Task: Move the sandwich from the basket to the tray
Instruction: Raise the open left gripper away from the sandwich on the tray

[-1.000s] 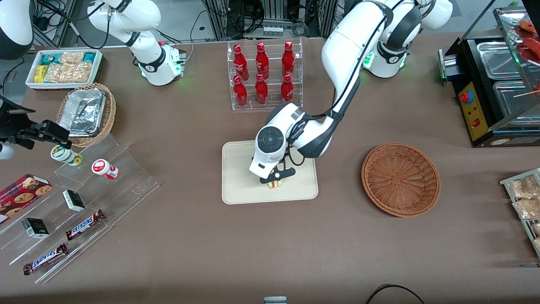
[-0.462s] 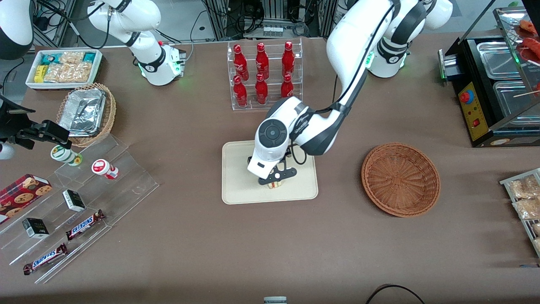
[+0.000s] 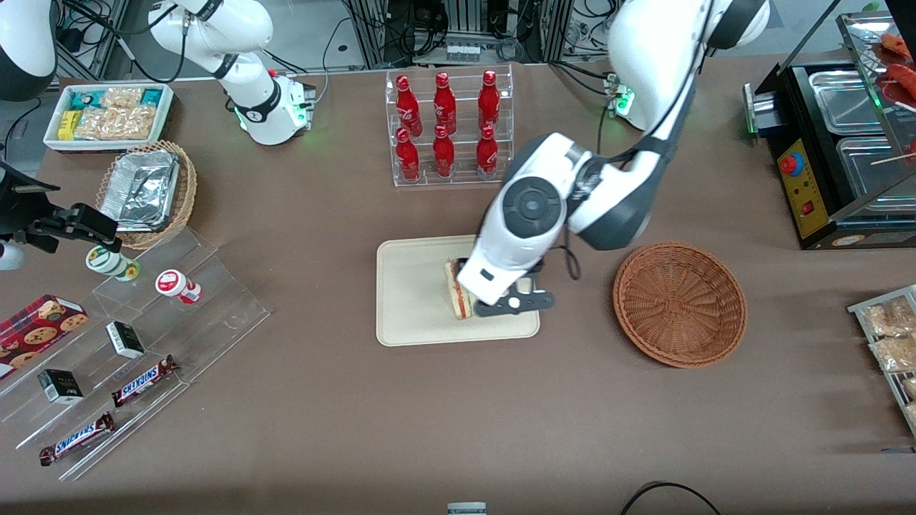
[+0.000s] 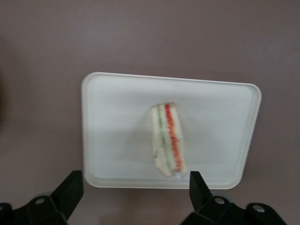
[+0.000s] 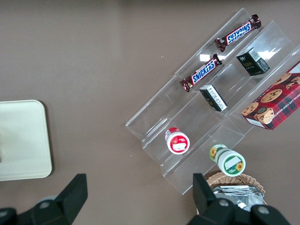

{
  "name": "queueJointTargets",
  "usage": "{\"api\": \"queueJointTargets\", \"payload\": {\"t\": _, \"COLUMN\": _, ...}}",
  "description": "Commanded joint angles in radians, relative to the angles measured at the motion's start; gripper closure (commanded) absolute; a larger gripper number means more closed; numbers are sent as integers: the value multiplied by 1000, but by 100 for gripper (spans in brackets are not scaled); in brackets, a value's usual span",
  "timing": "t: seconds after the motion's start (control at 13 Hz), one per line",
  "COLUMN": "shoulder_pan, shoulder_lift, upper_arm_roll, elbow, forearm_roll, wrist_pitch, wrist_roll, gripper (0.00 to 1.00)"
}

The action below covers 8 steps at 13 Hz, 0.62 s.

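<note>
On the tray (image 3: 408, 300): one sandwich (image 4: 168, 139), lying free. Above the tray: gripper (image 4: 133, 194), fingers spread wide, holding nothing. Beside the tray: basket (image 3: 679, 304).

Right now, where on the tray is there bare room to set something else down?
The tray is bare between the sandwich and its rim toward the parked arm's end. It is crowded at the working arm's end, where the open claw hangs above, clear of the sandwich.

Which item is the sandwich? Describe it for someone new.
Find the cream tray at the table's middle, nearer the camera than the red bottles. The sandwich lies on it, below the open gripper: a pale wedge with red and green stripes, the tray's only item.
</note>
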State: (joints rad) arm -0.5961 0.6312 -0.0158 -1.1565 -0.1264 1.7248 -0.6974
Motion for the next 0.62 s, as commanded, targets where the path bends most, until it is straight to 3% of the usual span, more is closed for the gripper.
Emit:
{"api": "queueJointTargets", "payload": {"t": 0.0, "shoulder_pan": 36, "shoulder_lift": -103, "upper_arm_roll": 30, "elbow": -138, "forearm_roll": 27, "wrist_pitch": -27, "wrist_roll": 62, "gripper": 0}}
{"api": "queueJointTargets", "payload": {"t": 0.15, "shoulder_pan": 89, "shoulder_lift": -169, "upper_arm_roll": 36, "elbow": -214, "forearm_roll": 65, "wrist_pitch": -31, "wrist_roll": 197, "gripper": 0}}
{"api": "queueJointTargets", "payload": {"t": 0.54, "shoulder_pan": 222, "shoulder_lift": -367, "upper_arm_roll": 36, "elbow": -411, "forearm_roll": 68, "wrist_pitch": -34, "wrist_roll": 447, "gripper": 0}}
